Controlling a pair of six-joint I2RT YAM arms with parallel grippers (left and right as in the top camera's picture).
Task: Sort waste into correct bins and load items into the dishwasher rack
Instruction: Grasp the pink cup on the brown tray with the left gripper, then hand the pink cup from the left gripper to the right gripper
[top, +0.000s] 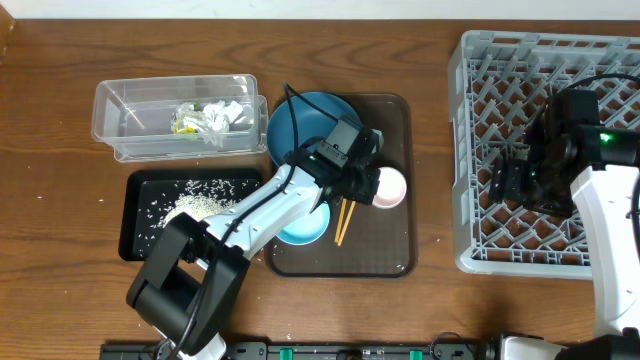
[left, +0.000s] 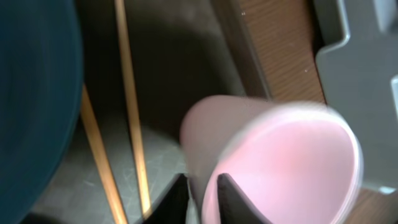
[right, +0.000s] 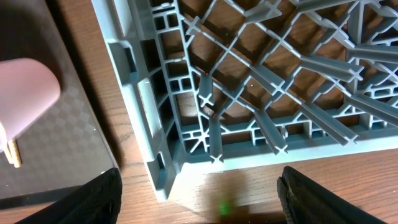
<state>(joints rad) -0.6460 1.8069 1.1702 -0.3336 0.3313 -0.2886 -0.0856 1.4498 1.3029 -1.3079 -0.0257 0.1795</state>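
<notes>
The pink cup (left: 273, 155), found over the dark brown tray (top: 385, 250) just beside the two chopsticks (left: 130, 112), is pinched by its wall between the fingers (left: 233, 199) of the left gripper (left: 204, 196), while the right gripper (right: 199, 205) is held spread wide above the dishwasher rack (right: 249, 93).

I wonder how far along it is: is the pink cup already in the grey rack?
No, the pink cup is over the brown tray, at the left gripper, well apart from the grey rack.
</notes>
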